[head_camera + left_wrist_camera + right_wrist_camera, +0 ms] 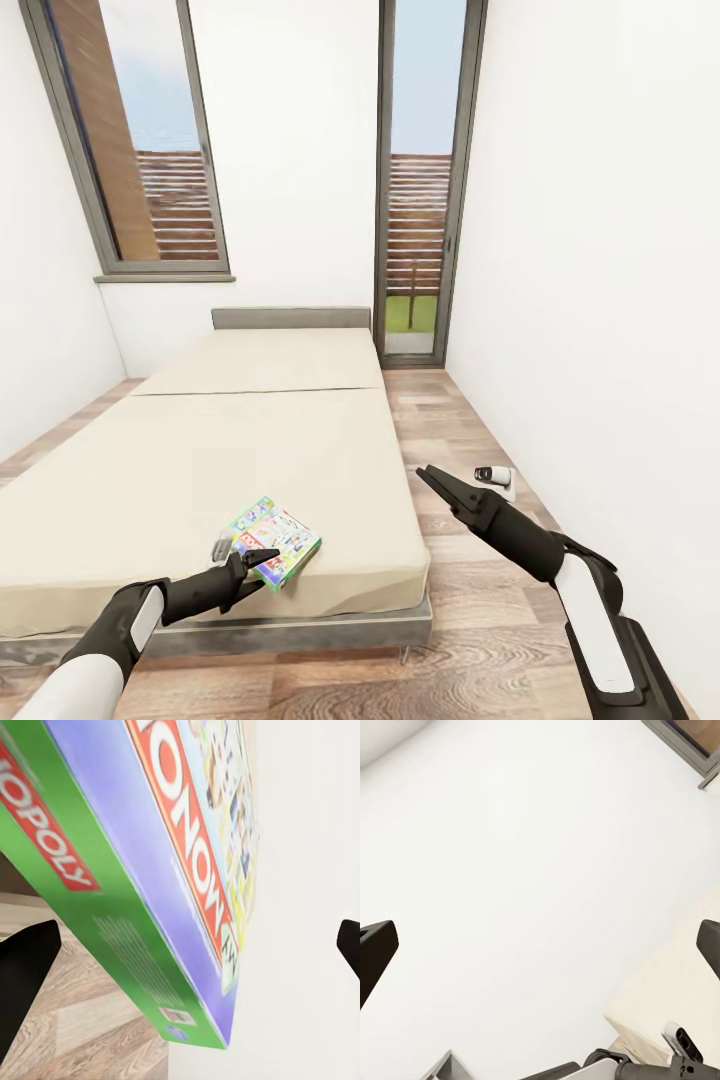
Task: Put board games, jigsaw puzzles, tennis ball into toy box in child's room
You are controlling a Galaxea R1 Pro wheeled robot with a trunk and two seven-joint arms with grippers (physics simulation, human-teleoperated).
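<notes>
One board game, a flat green-edged multicolour box with red lettering, lies on the beige bed near its front edge. My left gripper is open at the box's near corner, one finger on each side. In the left wrist view the box sits between the widely spread fingers, with the left gripper not closed on it. My right gripper hangs open over the floor to the right of the bed, and the right wrist view has it facing the white wall. The table, toy box, jigsaw puzzles and tennis ball are out of view.
The bed has a grey headboard at the far wall. Wooden floor runs between the bed and the right wall. A small white and black object lies on that floor by the wall. A glass door stands behind.
</notes>
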